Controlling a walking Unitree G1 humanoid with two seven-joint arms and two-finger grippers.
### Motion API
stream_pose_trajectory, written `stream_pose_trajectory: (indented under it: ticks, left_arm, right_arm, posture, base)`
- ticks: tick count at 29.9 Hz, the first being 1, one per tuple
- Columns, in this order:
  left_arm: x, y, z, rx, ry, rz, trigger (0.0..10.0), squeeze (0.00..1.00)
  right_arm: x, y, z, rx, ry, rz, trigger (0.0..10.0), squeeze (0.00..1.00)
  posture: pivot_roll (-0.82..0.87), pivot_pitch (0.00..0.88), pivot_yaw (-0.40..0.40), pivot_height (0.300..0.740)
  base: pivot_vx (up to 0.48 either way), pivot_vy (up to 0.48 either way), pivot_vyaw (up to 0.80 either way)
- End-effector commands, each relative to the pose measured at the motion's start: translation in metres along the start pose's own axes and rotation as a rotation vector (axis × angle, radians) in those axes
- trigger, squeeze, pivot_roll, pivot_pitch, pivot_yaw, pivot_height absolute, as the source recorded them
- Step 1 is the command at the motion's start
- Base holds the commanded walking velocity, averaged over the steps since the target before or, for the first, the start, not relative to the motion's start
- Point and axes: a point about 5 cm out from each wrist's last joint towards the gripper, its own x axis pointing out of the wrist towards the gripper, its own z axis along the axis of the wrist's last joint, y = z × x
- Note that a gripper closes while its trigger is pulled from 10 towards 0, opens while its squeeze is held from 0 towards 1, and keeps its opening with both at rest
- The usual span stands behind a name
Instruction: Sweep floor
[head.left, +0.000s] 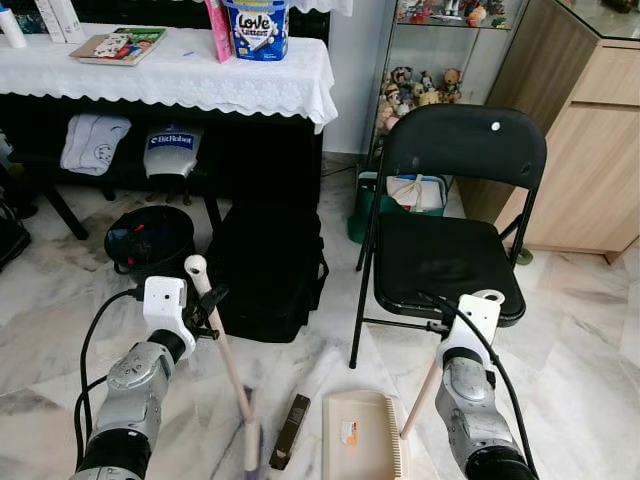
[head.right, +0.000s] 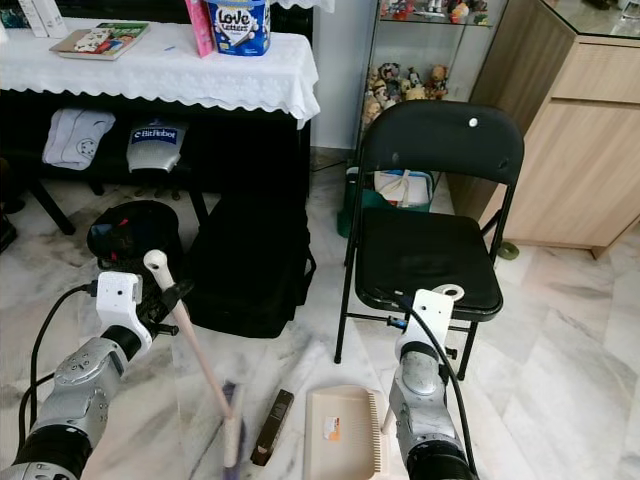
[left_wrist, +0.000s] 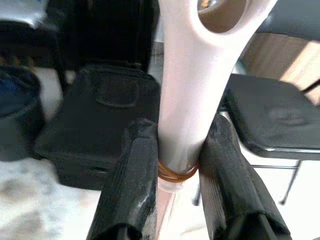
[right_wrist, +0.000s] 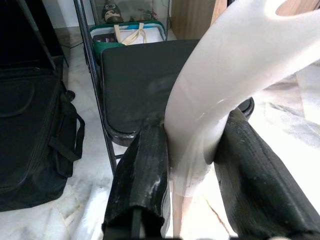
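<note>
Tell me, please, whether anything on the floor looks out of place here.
A small dark brown object lies loose on the marble floor, between the broom and the dustpan. It looks like stray litter; what it is cannot be told.

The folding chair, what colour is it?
Black: the chair, seat, back and frame, shows best in the left eye view.

left pincer (left_wrist: 177, 165) clamped on white broom handle (left_wrist: 192, 95), black fingers (left_wrist: 132, 185) pressed against either side. orange band (left_wrist: 175, 175) rings handle at grip. hanging hole (left_wrist: 217, 10) at handle's end. beyond: black bag (left_wrist: 95, 125) on pale marble floor (left_wrist: 25, 200), black chair seat (left_wrist: 275, 120), dark bin (left_wrist: 17, 110), blurred.
</note>
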Motion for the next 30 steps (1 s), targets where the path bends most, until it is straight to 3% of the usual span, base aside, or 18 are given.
stream_pose_trajectory:
  ticks: [1, 6, 12, 15, 21, 30]
  left_arm:
    - [0.004, -0.005, 0.004, -0.068, -0.012, -0.04, 10.0, 0.0]
    - [0.007, -0.007, 0.015, -0.241, -0.05, -0.083, 10.0, 0.0]
    - [0.007, -0.006, 0.022, -0.331, -0.084, -0.094, 10.0, 0.0]
    - [0.007, -0.005, 0.024, -0.348, -0.09, -0.094, 10.0, 0.0]
    - [0.008, -0.001, 0.032, -0.301, -0.115, -0.056, 10.0, 0.0]
    - [0.01, 0.013, 0.059, -0.274, -0.265, 0.093, 10.0, 0.0]
  right_arm:
    - [0.002, -0.003, 0.0, -0.021, -0.003, -0.007, 10.0, 0.0]
    - [0.002, -0.002, 0.0, -0.021, -0.003, -0.006, 10.0, 0.0]
    - [0.002, -0.001, 0.0, -0.022, -0.003, -0.003, 10.0, 0.0]
    - [0.002, -0.001, 0.0, -0.022, -0.004, -0.001, 10.0, 0.0]
    - [0.003, -0.002, 0.0, -0.024, -0.004, -0.002, 10.0, 0.0]
    - [0.002, -0.001, 0.003, -0.014, -0.027, -0.005, 10.0, 0.0]
  posture:
    - [-0.04, 0.08, -0.03, 0.74]
    - [-0.04, 0.078, -0.03, 0.74]
    - [-0.04, 0.077, -0.03, 0.74]
    - [-0.04, 0.077, -0.03, 0.74]
    - [-0.04, 0.074, -0.034, 0.74]
    - [-0.09, 0.07, -0.024, 0.74]
  base:
    - [0.0, 0.0, 0.0]
    - [0.0, 0.0, 0.0]
    - [0.0, 0.0, 0.0]
    - [0.0, 0.0, 0.0]
    - [0.0, 0.0, 0.0]
    - [0.0, 0.0, 0.0]
